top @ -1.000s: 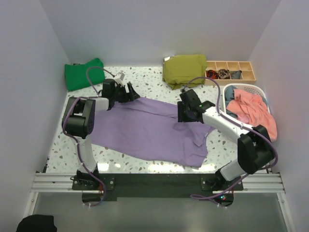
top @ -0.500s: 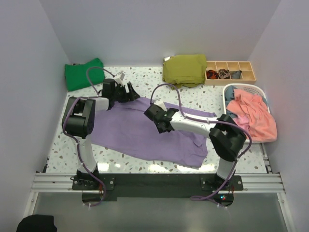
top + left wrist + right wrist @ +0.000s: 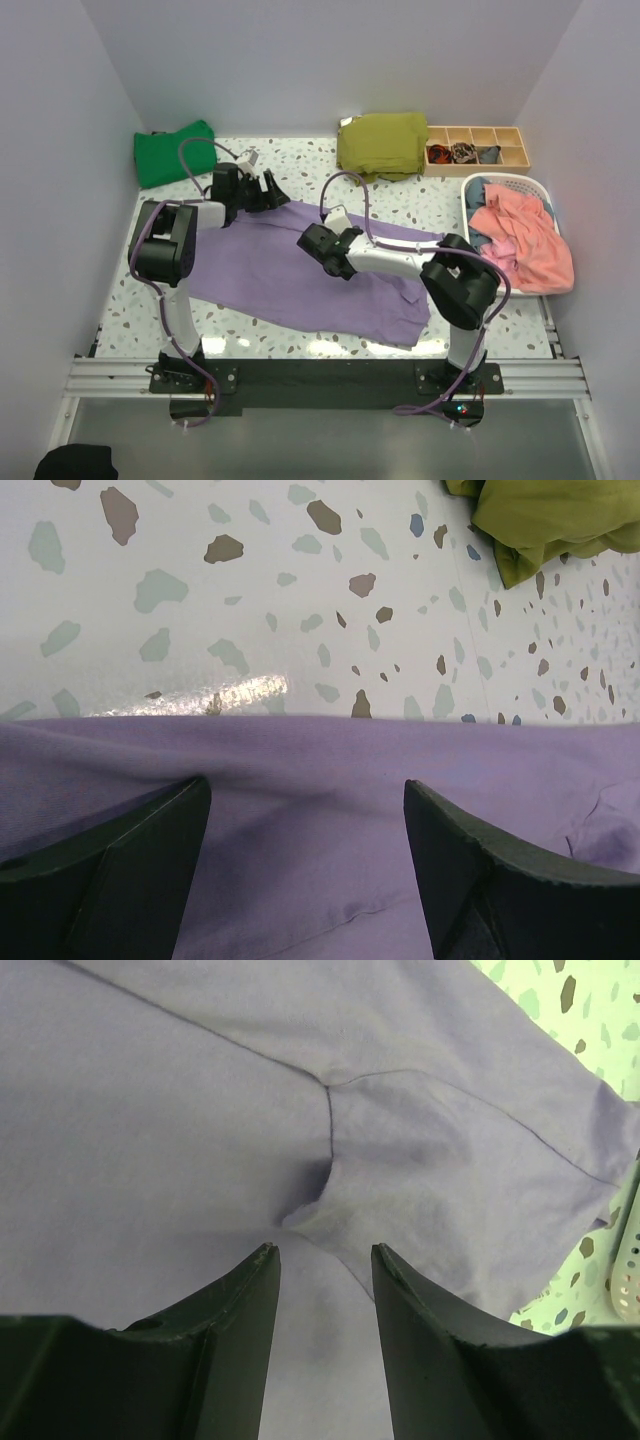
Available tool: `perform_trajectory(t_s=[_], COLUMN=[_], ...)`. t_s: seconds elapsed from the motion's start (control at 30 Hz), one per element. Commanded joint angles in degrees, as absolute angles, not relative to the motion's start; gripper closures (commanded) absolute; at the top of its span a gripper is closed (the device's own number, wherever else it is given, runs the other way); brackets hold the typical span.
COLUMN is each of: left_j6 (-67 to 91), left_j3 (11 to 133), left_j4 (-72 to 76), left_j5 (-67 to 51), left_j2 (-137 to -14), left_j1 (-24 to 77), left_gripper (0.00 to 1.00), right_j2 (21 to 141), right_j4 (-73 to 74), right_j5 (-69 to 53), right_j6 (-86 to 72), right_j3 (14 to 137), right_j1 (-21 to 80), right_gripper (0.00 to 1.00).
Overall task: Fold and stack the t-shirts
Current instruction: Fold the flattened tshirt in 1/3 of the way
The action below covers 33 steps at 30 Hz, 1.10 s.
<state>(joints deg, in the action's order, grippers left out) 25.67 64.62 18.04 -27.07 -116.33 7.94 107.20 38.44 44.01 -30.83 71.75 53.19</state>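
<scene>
Right pincer (image 3: 324,1252) apart, swung leftward over lavender t-shirt (image 3: 280,275) middle, left pincer (image 3: 306,783) apart, unmoved at far edge

I'm seeing a plain lavender-purple t-shirt (image 3: 290,275) spread at the centre of a white table (image 3: 310,165) speckled with grey, brown and teal flecks. At ten o'clock sits a bright green t-shirt (image 3: 172,152), at one o'clock an olive-green garment (image 3: 382,143), and at two a tan wooden tray (image 3: 510,150). At three, a white basket (image 3: 505,181) holds salmon-pink cloth (image 3: 525,235).
</scene>
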Motion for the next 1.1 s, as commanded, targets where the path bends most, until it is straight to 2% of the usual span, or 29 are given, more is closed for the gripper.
perform_trajectory(t_s=[0.0, 0.13, 0.3, 0.6, 0.73, 0.83, 1.07], left_j6=[23.6, 23.4, 23.5, 23.3, 23.2, 23.0, 23.1], left_j3=[64.9, 64.9, 65.1, 65.1, 65.2, 65.1, 65.2], left_j4=[13.3, 13.1, 13.0, 12.9, 12.8, 12.7, 12.8], left_j5=[-24.8, -24.7, -24.8, -24.6, -24.6, -24.4, -24.6], left_j2=[-118.3, -118.2, -118.3, -118.7, -118.8, -118.7, -119.0], left_j1=[7.6, 7.6, 7.6, 7.6, 7.6, 7.6, 7.6], left_gripper=[0.16, 0.16, 0.16, 0.16, 0.16, 0.16, 0.16], right_j2=[108.4, 109.7, 111.3, 112.1, 112.9, 112.1, 111.7], right_j4=[37.8, 38.0, 38.9, 37.2, 35.9, 33.8, 31.5], right_j5=[48.9, 48.4, 51.3, 53.9, 53.4, 51.2, 48.8], right_j6=[-34.4, -36.1, -38.3, -39.8, -39.6, -38.4, -37.1], right_j3=[71.3, 71.7, 72.1, 70.1, 70.2, 69.9, 70.5], right_j1=[53.0, 53.1, 53.0, 53.1, 53.0, 53.0, 53.1], right_gripper=[0.53, 0.53, 0.60, 0.60, 0.64, 0.55, 0.54])
